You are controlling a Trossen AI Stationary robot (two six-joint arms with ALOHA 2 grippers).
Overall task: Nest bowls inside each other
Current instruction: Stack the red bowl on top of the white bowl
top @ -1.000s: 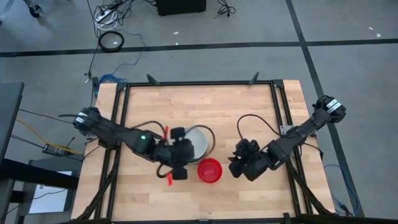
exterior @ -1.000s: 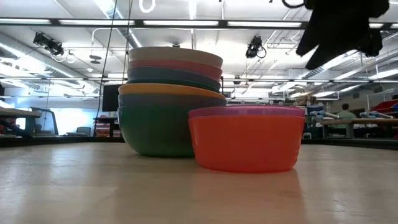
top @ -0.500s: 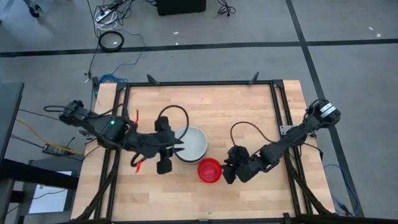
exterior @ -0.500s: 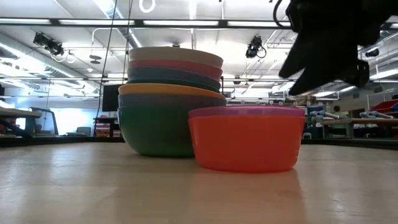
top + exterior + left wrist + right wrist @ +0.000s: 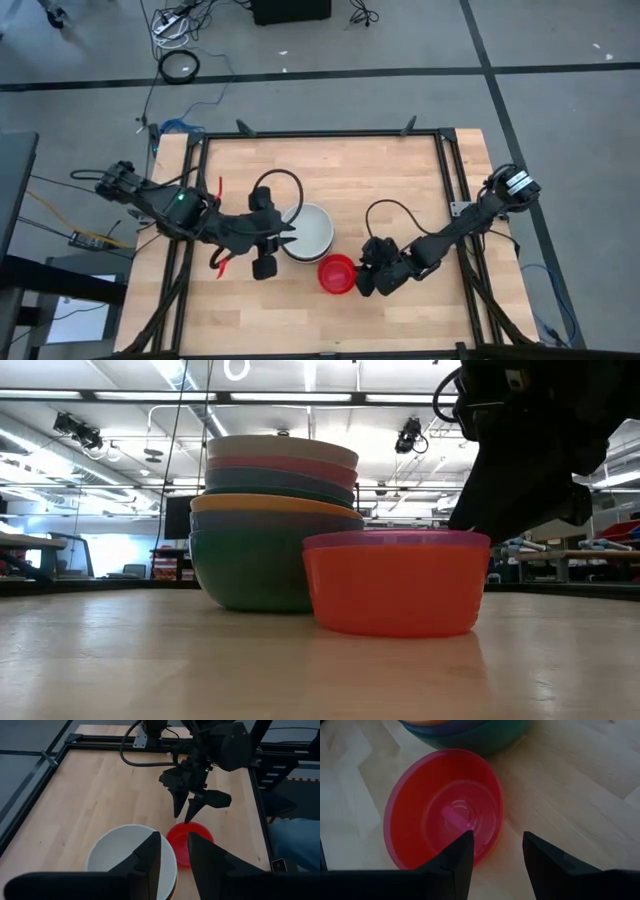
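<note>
Lowered since a second ago, the right gripper (image 5: 493, 851) hangs open and empty straddling the near rim of the red bowl (image 5: 445, 807), a light, stiff, slippery shell best pinched at its rim, just before the stack (image 5: 275, 525) beyond.

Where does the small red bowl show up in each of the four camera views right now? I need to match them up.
High view: red bowl, low centre, just beside the right gripper.
Low view: right of centre, in front of the bowl stack.
Left wrist view: centre, under the right gripper's tips.
Right wrist view: fills the left half, one finger over its rim.
Shared landmark: the bowl stack topped by the white bowl, right next to it.
</note>
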